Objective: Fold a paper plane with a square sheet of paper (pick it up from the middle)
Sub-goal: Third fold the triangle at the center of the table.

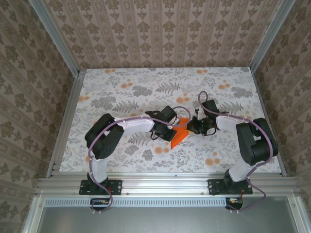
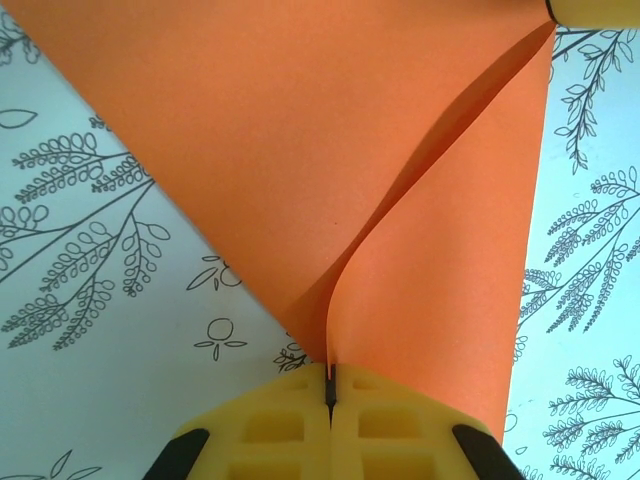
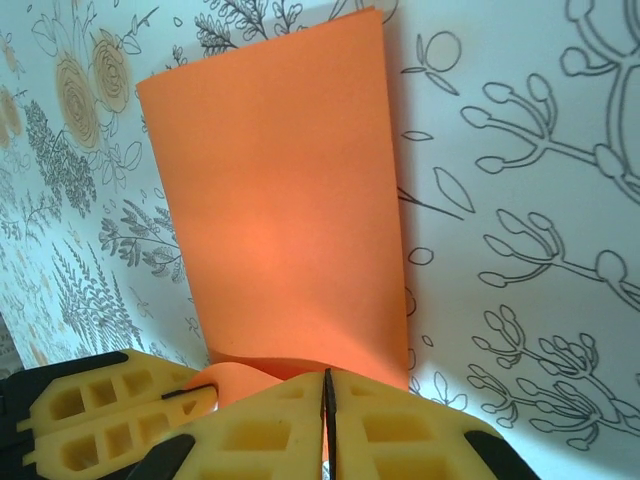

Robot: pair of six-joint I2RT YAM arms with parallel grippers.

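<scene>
The square sheet of paper (image 1: pixel 179 135) is bright orange and folded over itself, held between both arms at the table's middle. In the left wrist view the sheet (image 2: pixel 300 150) fans out from my left gripper (image 2: pixel 329 372), whose yellow jaws are shut on a curling edge of it. The right wrist view has the sheet (image 3: pixel 280 200) stretching away as a long panel from my right gripper (image 3: pixel 327 378), which is nearly shut with orange paper in the slit. The left gripper's fingers (image 3: pixel 100 400) pinch the paper just beside it. From above, left gripper (image 1: pixel 171 130) and right gripper (image 1: pixel 194 127) sit close together.
The floral tablecloth (image 1: pixel 121 92) covers the table, with pale orange flower blotches (image 1: pixel 211 161) printed on it. Aluminium rails (image 1: pixel 165 183) frame the near edge and sides, and patterned walls enclose the back and both flanks.
</scene>
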